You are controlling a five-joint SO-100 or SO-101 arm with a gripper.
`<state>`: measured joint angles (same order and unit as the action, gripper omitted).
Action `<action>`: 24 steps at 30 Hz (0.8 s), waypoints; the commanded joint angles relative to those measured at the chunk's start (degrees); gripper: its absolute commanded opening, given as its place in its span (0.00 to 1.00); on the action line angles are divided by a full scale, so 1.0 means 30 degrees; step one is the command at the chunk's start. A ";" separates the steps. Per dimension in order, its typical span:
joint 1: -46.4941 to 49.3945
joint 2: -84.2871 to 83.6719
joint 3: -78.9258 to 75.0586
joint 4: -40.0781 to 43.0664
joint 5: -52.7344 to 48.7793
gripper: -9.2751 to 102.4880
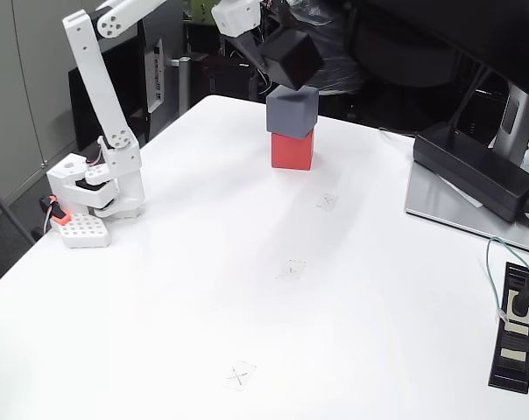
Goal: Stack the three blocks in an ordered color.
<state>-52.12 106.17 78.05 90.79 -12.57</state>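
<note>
In the fixed view a red block (292,150) stands on the white table (203,289) at the far middle. A blue-grey block (292,111) sits squarely on top of it. Just above that hangs a black block (292,57), tilted, its lower corner at or just over the grey block's top. My gripper (280,44) comes in from the upper left and is shut on the black block. Its dark fingers blend into the dark background, so their exact hold is hard to make out.
The arm's white base (94,188) stands at the table's left edge. A flat black power adapter (475,175) lies on a grey monitor foot (448,208) at the right. A power strip (514,328) lies near the right edge. Faint X marks (291,269) dot the table's middle.
</note>
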 commanded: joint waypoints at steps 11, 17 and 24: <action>-0.0146 0.0645 0.1230 0.0029 0.0176 0.08; -0.0234 0.0645 0.1260 0.0029 0.0176 0.08; -0.0234 0.0645 0.1260 0.0029 0.0205 0.09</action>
<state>-52.82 106.17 82.09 90.79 -12.57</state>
